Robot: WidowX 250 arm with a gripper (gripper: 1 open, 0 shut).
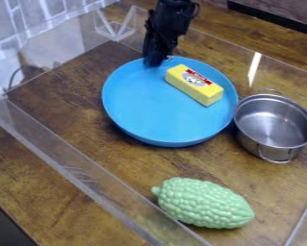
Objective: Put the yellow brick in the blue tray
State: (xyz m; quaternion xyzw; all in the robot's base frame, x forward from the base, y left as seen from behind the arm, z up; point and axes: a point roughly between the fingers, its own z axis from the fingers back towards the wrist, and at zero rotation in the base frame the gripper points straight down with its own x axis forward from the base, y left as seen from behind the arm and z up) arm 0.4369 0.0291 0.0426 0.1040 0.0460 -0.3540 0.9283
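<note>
The yellow brick [194,85], with a white-and-red label on top, lies flat inside the blue tray [149,113], in its far right part. My black gripper [155,61] points down over the tray's far rim, just left of the brick and apart from it. Its fingers are shut on that rim.
A shiny steel pot [274,125] stands right of the tray, close to its rim. A bumpy green gourd toy [205,202] lies near the front edge. A clear wall [65,159] runs along the left and front of the wooden table.
</note>
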